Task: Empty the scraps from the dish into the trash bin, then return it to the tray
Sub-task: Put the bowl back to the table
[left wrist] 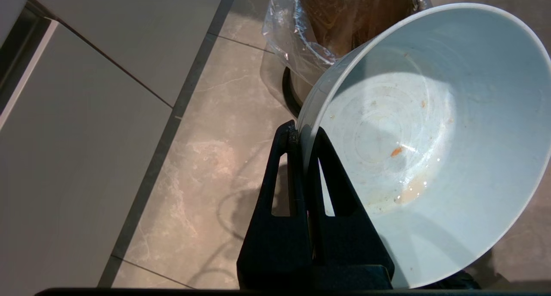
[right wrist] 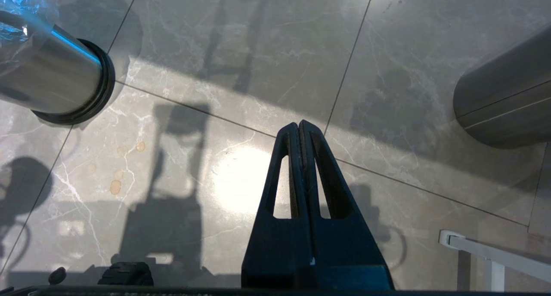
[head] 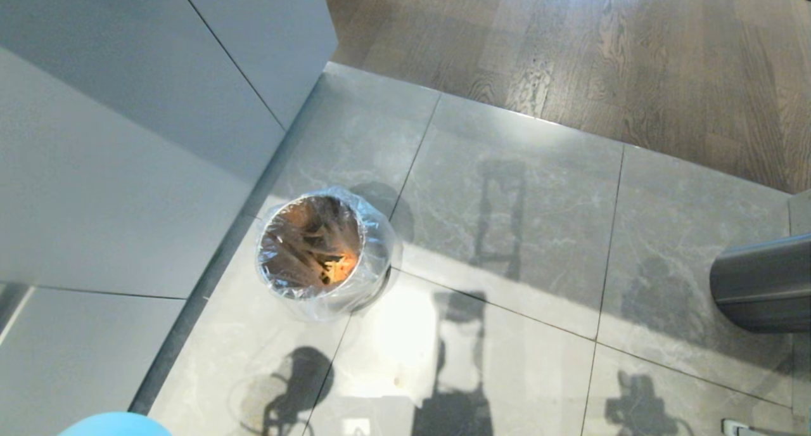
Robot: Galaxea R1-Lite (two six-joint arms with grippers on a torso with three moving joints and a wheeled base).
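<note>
Left tool [left wrist: 304,137] was closed on the rim of the dish [left wrist: 413,145], one finger inside the wall and one outside. The dish hung tilted beside the trash bin [left wrist: 344,25], apart from it, and only small orange crumbs and a wet smear were left in it; the scraps [head: 329,268] lay in the lined bin on the tiled floor [head: 507,233]. The dish looked stiff, light and glossy, so I judge it slippery under a thin edge grip and breakable if dropped on the tiles. The rim seemed the only good place to hold it. Right tool [right wrist: 300,126] was shut and empty above the floor. The tray was not in view.
</note>
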